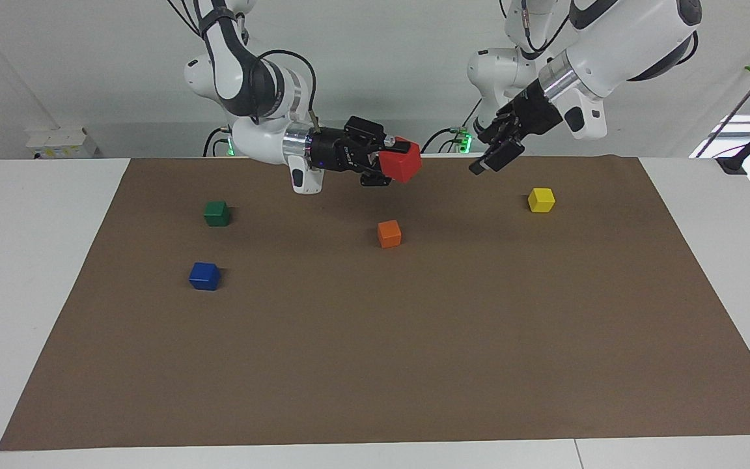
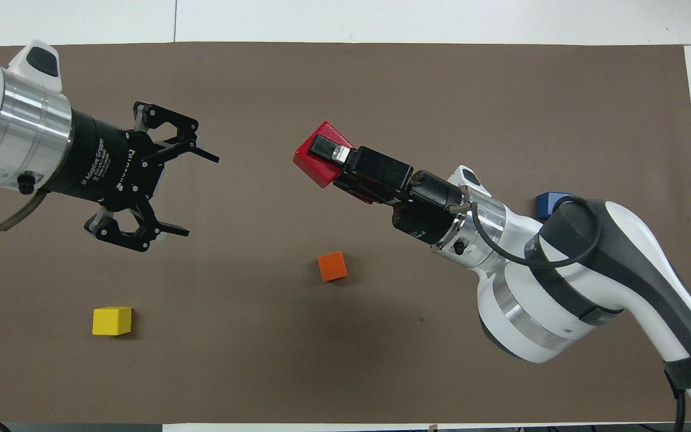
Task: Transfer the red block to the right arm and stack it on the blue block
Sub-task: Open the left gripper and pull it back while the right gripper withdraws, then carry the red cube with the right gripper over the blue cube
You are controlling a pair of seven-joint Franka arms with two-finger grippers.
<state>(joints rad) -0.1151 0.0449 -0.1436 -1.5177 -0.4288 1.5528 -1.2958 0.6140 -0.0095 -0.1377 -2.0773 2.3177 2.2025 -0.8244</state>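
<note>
Brown mat [image 1: 414, 339] covers most of the white table [image 1: 30, 293]; all the work sits on it.

Right arm [image 2: 561, 288] reaches out over the mat's middle, wrist nearly level. Right gripper [image 1: 393, 163] is clamped on the red block [image 1: 400, 163], fingers pinching two opposite faces, cube tilted and well up in the air. Held high, presumably to clear the loose cubes on the way across.

Left arm [image 1: 616, 39] raised toward its own end of the table. Left gripper [image 2: 192, 192] gapes wide, holds nothing, well apart from the red cube. Reads as the handover done and this arm out of the way.

Blue block [image 1: 204, 275] sits flat on the mat toward the right arm's end, top face bare. Green block [image 1: 217, 213] lies near it, closer to the robots. Orange block [image 1: 388, 233] rests mid-mat, roughly under the carried cube. Yellow block [image 1: 541, 199] sits toward the left arm's end.

Judgement: stacking not yet done; the carry to blue comes next, and the tilted cube needs levelling before release.
</note>
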